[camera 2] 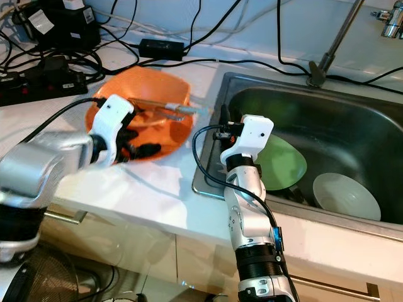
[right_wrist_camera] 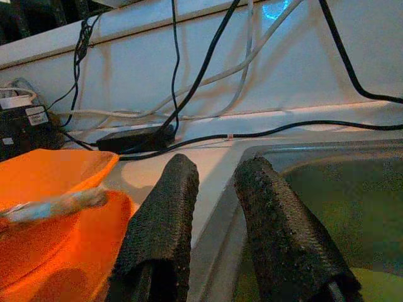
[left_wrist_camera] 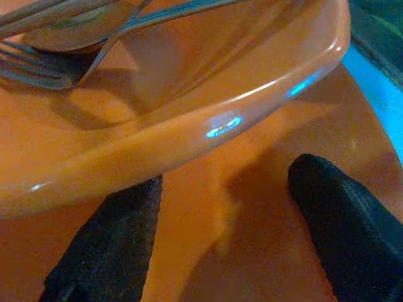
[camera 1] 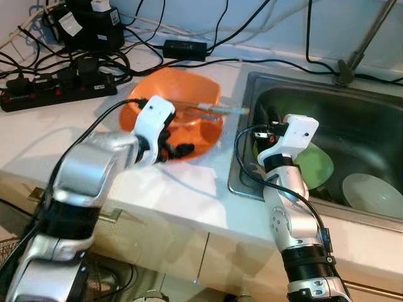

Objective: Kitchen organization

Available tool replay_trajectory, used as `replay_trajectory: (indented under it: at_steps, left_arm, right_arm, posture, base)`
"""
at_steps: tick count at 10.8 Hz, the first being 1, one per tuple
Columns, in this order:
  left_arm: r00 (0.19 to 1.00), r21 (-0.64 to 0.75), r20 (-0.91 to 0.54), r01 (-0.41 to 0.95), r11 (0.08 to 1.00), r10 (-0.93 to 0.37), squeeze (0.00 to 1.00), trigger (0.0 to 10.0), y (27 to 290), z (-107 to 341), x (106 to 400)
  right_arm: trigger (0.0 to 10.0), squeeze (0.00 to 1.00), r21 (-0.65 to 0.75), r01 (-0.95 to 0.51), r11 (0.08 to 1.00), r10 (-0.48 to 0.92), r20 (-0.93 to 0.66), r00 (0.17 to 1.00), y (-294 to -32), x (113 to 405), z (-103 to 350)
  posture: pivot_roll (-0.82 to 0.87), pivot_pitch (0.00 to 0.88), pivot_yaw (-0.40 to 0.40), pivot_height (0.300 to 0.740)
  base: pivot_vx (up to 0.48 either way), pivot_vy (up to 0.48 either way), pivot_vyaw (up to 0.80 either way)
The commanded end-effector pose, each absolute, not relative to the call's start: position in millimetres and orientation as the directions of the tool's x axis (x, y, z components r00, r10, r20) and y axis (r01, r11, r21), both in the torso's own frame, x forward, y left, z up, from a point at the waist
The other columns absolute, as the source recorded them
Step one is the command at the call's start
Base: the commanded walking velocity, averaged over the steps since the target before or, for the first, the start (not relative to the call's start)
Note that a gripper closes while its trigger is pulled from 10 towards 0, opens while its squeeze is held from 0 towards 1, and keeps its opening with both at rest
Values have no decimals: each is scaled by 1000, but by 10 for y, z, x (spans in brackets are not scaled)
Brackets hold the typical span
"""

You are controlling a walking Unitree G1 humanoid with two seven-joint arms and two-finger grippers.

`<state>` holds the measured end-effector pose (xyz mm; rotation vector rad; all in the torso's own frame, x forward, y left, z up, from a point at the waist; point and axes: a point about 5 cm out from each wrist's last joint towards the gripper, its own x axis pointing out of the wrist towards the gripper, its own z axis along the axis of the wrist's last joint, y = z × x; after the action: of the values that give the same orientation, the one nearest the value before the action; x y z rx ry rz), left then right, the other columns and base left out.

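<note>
Inside orange bowl (camera 1: 189, 110): fork (left_wrist_camera: 38, 69), spoon (left_wrist_camera: 69, 28), chopsticks (camera 1: 208, 107)

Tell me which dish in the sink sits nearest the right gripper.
The round green plate, directly beside the right gripper; the white bowl lies farther right.

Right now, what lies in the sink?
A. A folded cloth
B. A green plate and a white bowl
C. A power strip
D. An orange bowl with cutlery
B: the green plate and the white bowl both lie in the sink, while the orange bowl sits on the counter by the left gripper.
</note>
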<state>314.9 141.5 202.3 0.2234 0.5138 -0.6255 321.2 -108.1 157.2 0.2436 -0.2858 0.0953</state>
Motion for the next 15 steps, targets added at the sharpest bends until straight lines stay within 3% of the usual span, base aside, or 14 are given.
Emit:
replay_trajectory:
  at_steps: [1,7,9,10,15]
  left_arm:
    - [639,5,-580,623,783,-505,0,10000,1415,1905,3050]
    - [697,50,-552,576,816,-458,0,10000,1414,2063,2852]
    - [809,150,-426,504,850,-404,0,10000,1431,2159,2918]
    - [817,133,-418,488,863,-398,0,10000,1448,2169,2910]
    - [879,187,-408,345,920,-246,0,10000,1872,2280,2783]
  right_arm:
    - [10000,0,227,-103,968,51,224,973,-1118,3184,1403]
    - [10000,0,221,-113,969,63,221,973,-1136,3227,1411]
    - [10000,0,219,-117,969,67,223,973,-1135,3250,1419]
    - [10000,0,218,-118,969,68,224,972,-1139,3254,1421]
    - [10000,0,207,-157,966,110,221,969,-1103,3305,1432]
  posture:
    - [136,88,-18,740]
    - [156,99,-49,740]
    - [157,96,-55,740]
    - [155,95,-60,740]
    - [182,108,-113,740]
  base:
    - [0,0,0]
    - [0,0,0]
    - [0,0,0]
    - [0,0,0]
    - [0,0,0]
